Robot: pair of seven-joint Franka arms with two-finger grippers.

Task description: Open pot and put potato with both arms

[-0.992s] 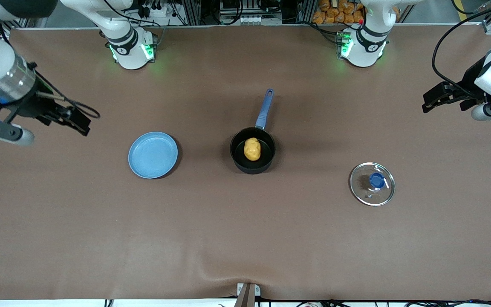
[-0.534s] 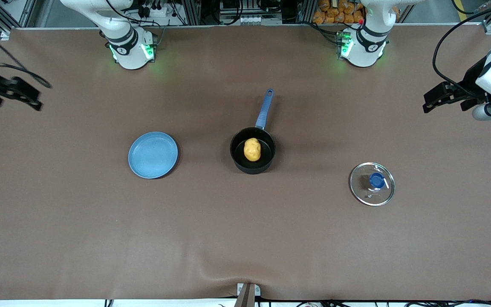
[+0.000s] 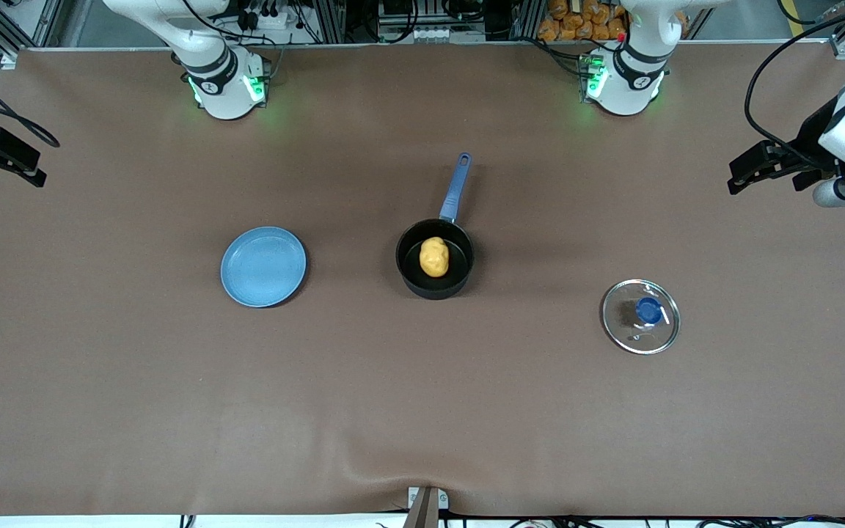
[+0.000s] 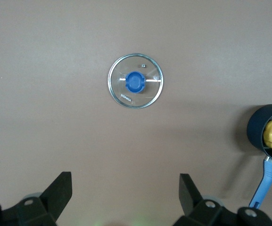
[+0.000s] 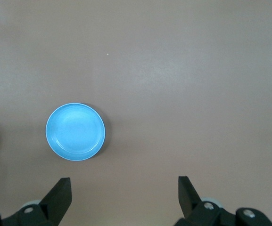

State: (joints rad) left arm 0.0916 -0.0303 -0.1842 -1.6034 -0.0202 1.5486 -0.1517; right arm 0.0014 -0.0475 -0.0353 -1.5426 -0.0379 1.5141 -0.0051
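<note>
Two grippers hang released and empty: left gripper (image 4: 125,193) over the brown table (image 3: 422,411) at its end edge, right gripper (image 5: 124,195) likewise. Potato (image 3: 434,257) sits in the uncovered pot (image 3: 435,282) mid-table. Lid (image 4: 136,81) reads "KONKA". Blue plate (image 3: 264,265) beside.

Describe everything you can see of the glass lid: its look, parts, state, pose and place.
The glass lid is round and clear, with a metal rim and a blue knob at its centre. It lies flat on the brown table, knob up, off the pot, toward the left arm's end and slightly nearer the front camera than the pot. Nothing touches it but the table.
</note>
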